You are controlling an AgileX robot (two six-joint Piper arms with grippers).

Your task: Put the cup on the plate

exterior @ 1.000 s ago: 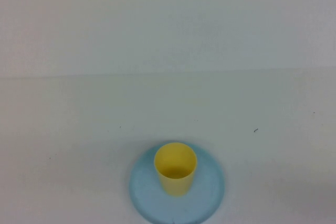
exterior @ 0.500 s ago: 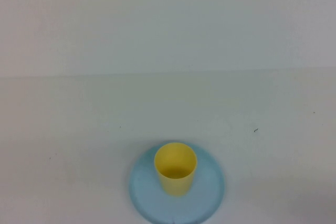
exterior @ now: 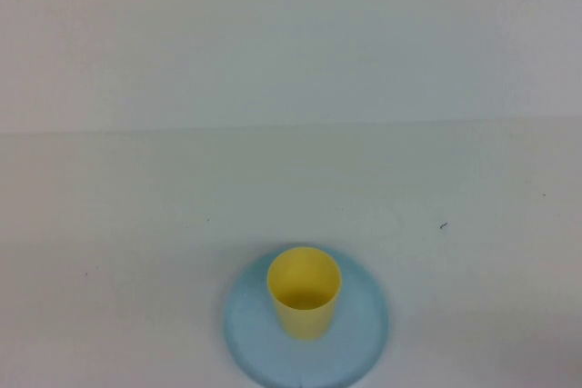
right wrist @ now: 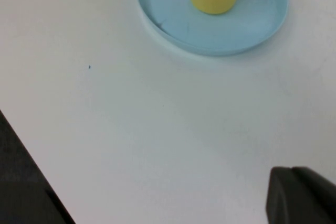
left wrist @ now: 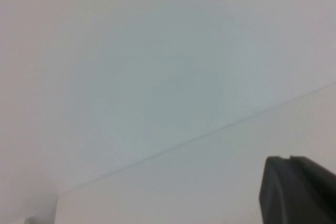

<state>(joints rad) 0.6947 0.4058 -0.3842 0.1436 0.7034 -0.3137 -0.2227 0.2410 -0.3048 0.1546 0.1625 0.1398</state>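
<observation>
- Left end effector (left wrist: 299, 190): only a dark corner of it shows in its own wrist view, over bare white bench (left wrist: 210, 182) and a pale wall. No way to tell how far open it is. It holds nothing that can be seen, and neither task object is near it.
- Right end effector (right wrist: 302, 195): likewise one dark corner at the edge of its wrist view. Opening cannot be told; nothing visible in its grip. It hangs above open bench, well apart from the plate (right wrist: 178, 24), which lies across the view from it.
- Neither arm appears in the high view.
- Cup (exterior: 304, 291): yellow, upright, mouth up, standing on the light-blue plate and a little toward the plate's far side. Free of any end effector.
- Cup interior: looks empty; only yellow walls and a shaded bottom show.
- Plate: flat on the bench at the near edge of the high view, carrying the cup and nothing else.
- Step in hand, as judged: placement looks done, both arms clear of the work.
- Next move, as judged: nothing further on the cup; at most, keep the arms parked away so the cup is not knocked.
</observation>
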